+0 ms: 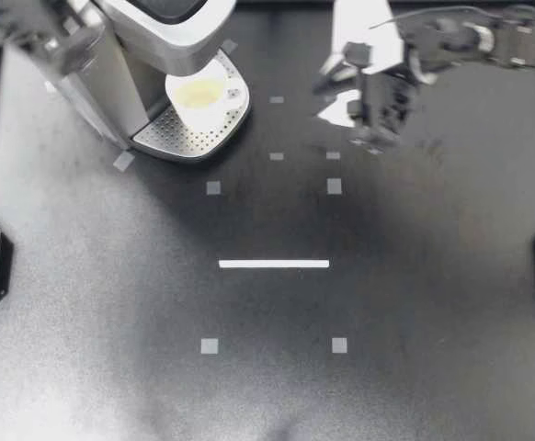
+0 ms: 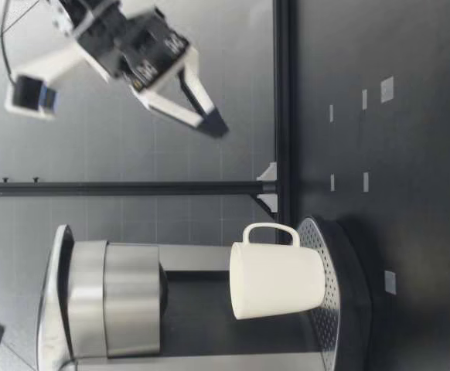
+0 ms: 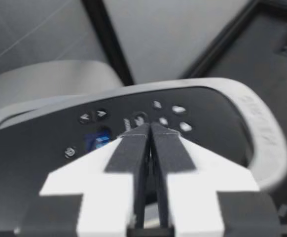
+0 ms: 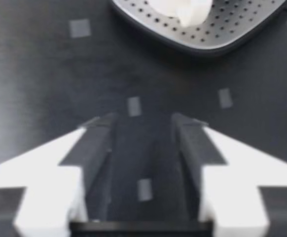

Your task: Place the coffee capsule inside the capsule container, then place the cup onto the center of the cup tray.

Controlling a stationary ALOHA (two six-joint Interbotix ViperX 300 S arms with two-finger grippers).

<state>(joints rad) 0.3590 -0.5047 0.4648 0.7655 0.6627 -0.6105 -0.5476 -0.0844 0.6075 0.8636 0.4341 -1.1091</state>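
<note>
A white cup [image 1: 203, 95] stands upright on the perforated metal cup tray [image 1: 171, 138] of the coffee machine [image 1: 148, 37]; the low view shows the cup [image 2: 275, 280] under the machine's spout. No capsule shows in any view. My right gripper [image 1: 330, 92] hovers right of the tray, open, with only bare table between its fingers [image 4: 96, 143]; the tray [image 4: 222, 24] lies ahead of it. My left gripper [image 1: 79, 41] is over the machine. Its fingertips [image 3: 136, 136] are shut together just above the black button panel [image 3: 99, 133]. In the low view a gripper [image 2: 209, 120] hangs high above the table.
Small grey tape squares [image 1: 212, 187] and a white tape line [image 1: 274, 264] mark the black table. A black frame rail [image 2: 132, 188] runs behind the machine. The table's black edge posts sit at both sides.
</note>
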